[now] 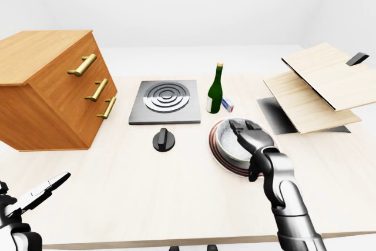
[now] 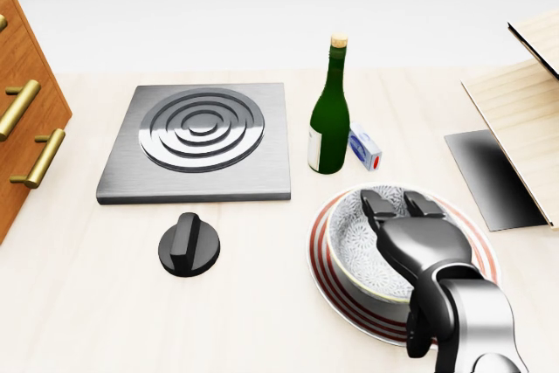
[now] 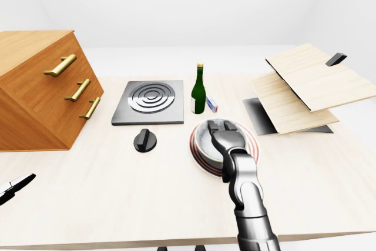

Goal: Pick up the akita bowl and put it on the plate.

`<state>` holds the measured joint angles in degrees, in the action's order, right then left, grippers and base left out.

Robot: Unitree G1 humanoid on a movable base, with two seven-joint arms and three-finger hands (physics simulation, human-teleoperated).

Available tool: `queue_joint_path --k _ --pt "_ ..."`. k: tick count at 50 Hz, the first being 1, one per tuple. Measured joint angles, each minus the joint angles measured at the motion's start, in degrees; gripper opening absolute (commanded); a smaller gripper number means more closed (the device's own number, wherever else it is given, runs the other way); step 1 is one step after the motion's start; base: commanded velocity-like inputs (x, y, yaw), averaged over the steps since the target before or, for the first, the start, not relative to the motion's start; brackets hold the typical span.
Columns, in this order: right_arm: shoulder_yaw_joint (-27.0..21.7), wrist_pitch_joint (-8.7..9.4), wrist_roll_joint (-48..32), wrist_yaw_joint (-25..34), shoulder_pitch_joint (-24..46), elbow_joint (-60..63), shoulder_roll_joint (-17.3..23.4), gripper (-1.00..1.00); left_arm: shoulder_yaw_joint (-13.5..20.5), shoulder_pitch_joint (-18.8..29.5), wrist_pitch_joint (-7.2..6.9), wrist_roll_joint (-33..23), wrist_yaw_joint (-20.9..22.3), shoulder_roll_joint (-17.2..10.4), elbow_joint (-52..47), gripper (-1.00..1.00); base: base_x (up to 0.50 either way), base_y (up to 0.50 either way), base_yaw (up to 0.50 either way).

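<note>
Akita bowl (image 2: 354, 249) sits flat on the plate (image 2: 320, 261), low and to the right in the head view; the right hand (image 2: 421, 246) is over the bowl's right part, and its fingers (image 2: 379, 206) are stretched out and apart, pointing to the top of the view across the rim (they are not wrapped round the bowl, and I cannot tell if they touch it); the plate is white with red rings and lies on the pale table (image 1: 147, 186); just above the plate stands a green bottle (image 2: 329, 120), upright, with a small blue and white box (image 2: 364, 148) right beside it; to the left of the bottle lies a gray stove plate (image 2: 199, 139), and below that a black knob (image 2: 189, 245); a wooden chest of drawers (image 1: 53, 86) stands at the left of the left-eye view, and tilted wooden boards (image 1: 317, 86) at the right; the left hand (image 1: 36, 194) is low in the left corner, well apart from all of these, fingers spread and holding nothing.
</note>
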<state>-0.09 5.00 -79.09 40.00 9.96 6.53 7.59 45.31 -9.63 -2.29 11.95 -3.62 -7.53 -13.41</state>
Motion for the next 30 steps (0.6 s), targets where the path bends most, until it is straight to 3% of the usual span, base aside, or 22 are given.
queue_joint_path --k 13,24,27,30 --pt "1.5 0.0 -8.3 0.0 -3.5 19.4 -3.1 1.0 0.3 -0.1 -0.44 0.2 0.2 0.1 -0.4 1.0 0.0 0.0 0.0" --pt "2.9 -0.06 -14.9 0.0 -5.5 33.4 -9.3 1.0 0.4 -0.1 -0.93 0.3 0.3 0.2 -0.8 1.0 0.0 0.0 0.0" --pt "3.0 -1.12 -16.5 0.0 -6.7 36.6 -12.1 1.0 0.4 -0.1 -1.04 0.3 0.3 0.2 -0.8 1.0 0.0 0.0 0.0" --pt "2.7 -3.4 -18.0 0.0 -7.9 39.6 -15.5 1.0 0.4 -0.1 -1.11 0.3 0.2 0.2 -0.8 1.0 0.0 0.0 0.0"
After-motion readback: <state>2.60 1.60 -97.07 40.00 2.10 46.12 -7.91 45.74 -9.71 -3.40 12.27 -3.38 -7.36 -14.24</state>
